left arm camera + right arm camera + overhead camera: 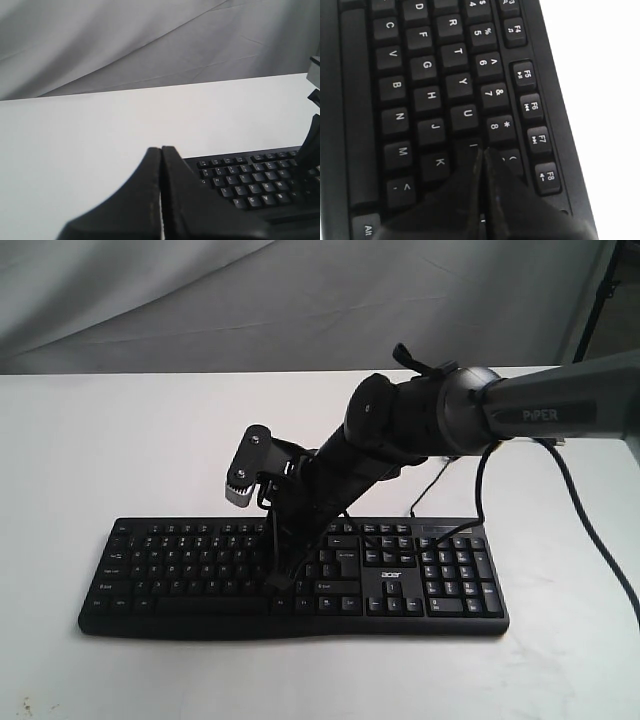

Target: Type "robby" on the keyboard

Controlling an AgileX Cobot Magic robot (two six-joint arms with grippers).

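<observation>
The wide black keyboard [180,562] with an "acer" logo lies across the white table, nearer the front. My right gripper [273,583] reaches over from the right and is shut, fingers pressed together. In the right wrist view its tips [481,149] sit over the keyboard [430,65] at the I key, between K and 9. Whether they touch the key cannot be told. My left gripper [161,148] is shut and empty, hanging over bare table beside the keyboard's [250,182] Q-side end. It is outside the exterior view.
The white table [120,440] runs back to a grey cloth backdrop [250,300]. The keyboard's thin black cable [414,502] trails behind it. A thicker arm cable [600,540] hangs down at the right.
</observation>
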